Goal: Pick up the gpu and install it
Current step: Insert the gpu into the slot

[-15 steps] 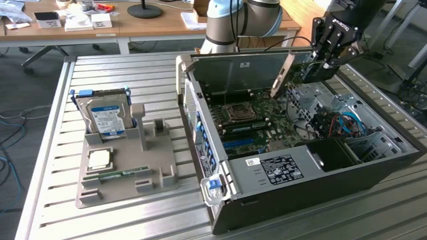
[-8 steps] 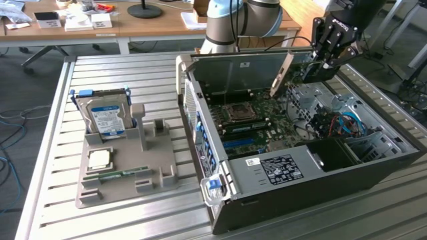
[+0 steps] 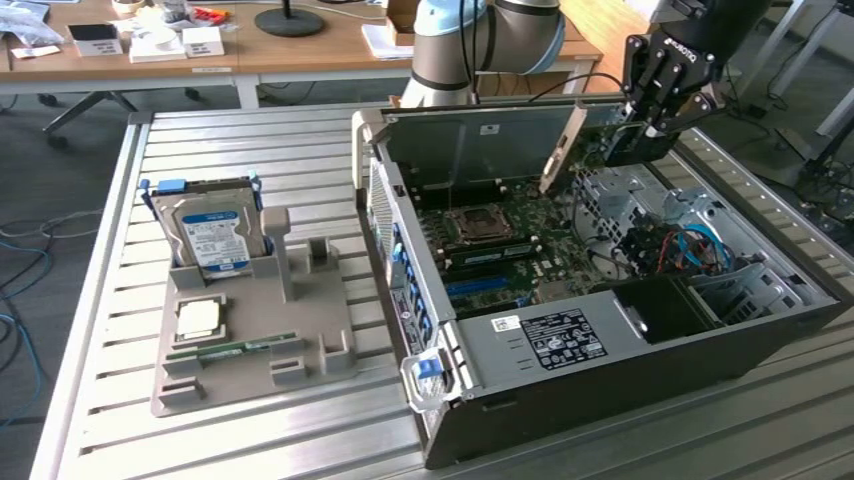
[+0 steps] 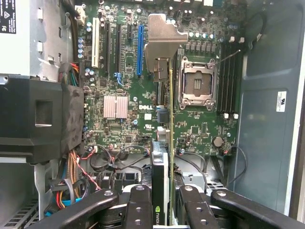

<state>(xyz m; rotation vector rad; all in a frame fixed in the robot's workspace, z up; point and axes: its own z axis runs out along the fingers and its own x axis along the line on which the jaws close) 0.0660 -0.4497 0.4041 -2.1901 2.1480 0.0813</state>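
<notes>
Your gripper [image 3: 643,132] [image 4: 165,211] hangs over the open computer case [image 3: 627,345], above the far corner of its opening. The claw is pinching the gpu [image 3: 601,146] [image 4: 162,162]: in the wrist view you see a finger [image 4: 139,205] pressed against each face of the card, with the card edge-on between them.

The gpu is in the air above the case, clear of the motherboard [image 3: 514,245] [image 4: 128,86] on the case floor. Its pale metal bracket [image 3: 566,150] [image 4: 162,45] is at the end away from the claw, pointing down into the case. From the wrist camera, the card's line falls between the long blue slot [image 4: 140,50] and the open processor socket [image 4: 198,83], both inside the case.

Outside the case, on the exterior view's left, a grey holder [image 3: 267,380] sits on the slatted metal table [image 3: 267,445]. In the holder, a hard drive [image 3: 207,235] with a blue label stands upright at the end farthest from the camera. A square chip [image 3: 200,318] and a narrow green memory stick [image 3: 247,347] lie flat nearer the camera, about level with the case's middle.
</notes>
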